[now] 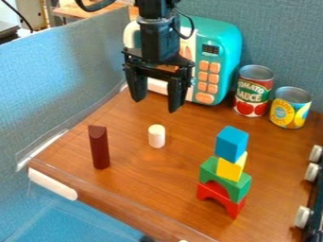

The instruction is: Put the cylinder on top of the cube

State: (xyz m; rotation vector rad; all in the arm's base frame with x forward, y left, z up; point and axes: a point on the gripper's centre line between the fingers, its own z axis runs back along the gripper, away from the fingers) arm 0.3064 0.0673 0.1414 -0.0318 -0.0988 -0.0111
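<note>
Right now my gripper [156, 101] hangs before the teal toy microwave [219, 35], fingers spread wide. The white cylinder [156, 136] stands upright on the wooden counter [148, 177], between the dark red column [99, 149] and the stack topped by the blue cube [231, 143].

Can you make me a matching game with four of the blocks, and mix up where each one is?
Blocks:
1. white cylinder
2. green arch
3. blue cube
4. red arch

Places:
A. on top of the yellow block
B. right under the green arch
C. right under the yellow block
D. standing by itself on the table

Right pairs: 1-D, 2-C, 3-A, 4-B
</note>
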